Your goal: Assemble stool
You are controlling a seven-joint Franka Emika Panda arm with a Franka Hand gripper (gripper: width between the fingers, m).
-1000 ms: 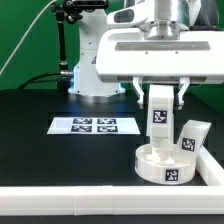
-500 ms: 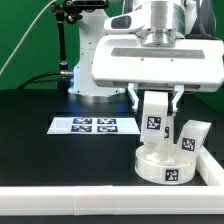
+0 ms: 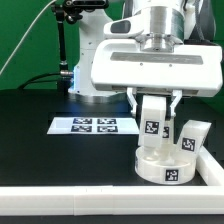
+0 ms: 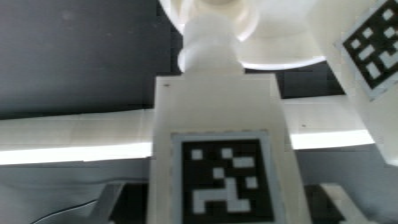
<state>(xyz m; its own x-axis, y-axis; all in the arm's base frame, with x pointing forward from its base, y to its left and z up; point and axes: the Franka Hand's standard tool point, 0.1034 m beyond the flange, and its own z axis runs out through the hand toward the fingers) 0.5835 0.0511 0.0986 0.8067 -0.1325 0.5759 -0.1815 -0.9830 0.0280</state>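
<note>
In the exterior view, the end effector (image 3: 155,98) was clamped on a tagged stool leg (image 3: 153,126), upright directly beneath it, over the round seat (image 3: 165,160) on the desk (image 3: 60,155). The wrist view showed the leg's black-and-white tag (image 4: 222,182); no readable writing.

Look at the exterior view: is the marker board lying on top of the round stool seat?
No: the marker board lies flat on the black table, apart from the seat, which sits further toward the exterior view's right.
</note>
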